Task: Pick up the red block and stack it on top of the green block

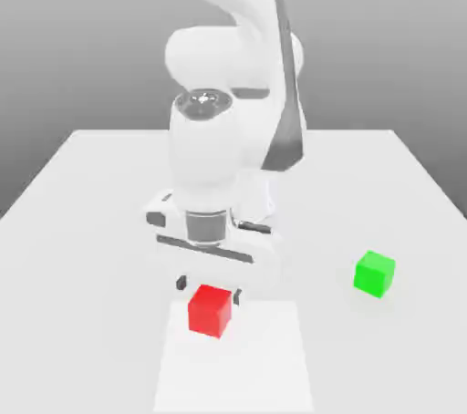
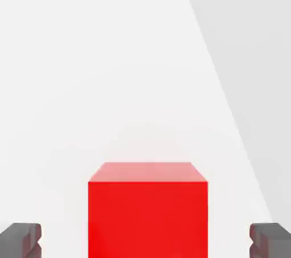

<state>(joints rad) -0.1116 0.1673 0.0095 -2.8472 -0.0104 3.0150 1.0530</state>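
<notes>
The red block (image 1: 211,310) rests on the white table near its front edge. My gripper (image 1: 210,287) hangs just above and behind it, open, with one dark fingertip on each side of the cube's top. In the hand view the red block (image 2: 148,211) sits between the two fingertips (image 2: 21,240), with a wide gap on each side and no contact. The green block (image 1: 375,273) stands apart on the table, toward the exterior view's right.
The white table (image 1: 82,248) spreads around both cubes. A lighter rectangular patch (image 1: 264,367) lies under the red cube at the front. The arm's white body (image 1: 228,129) rises behind the gripper.
</notes>
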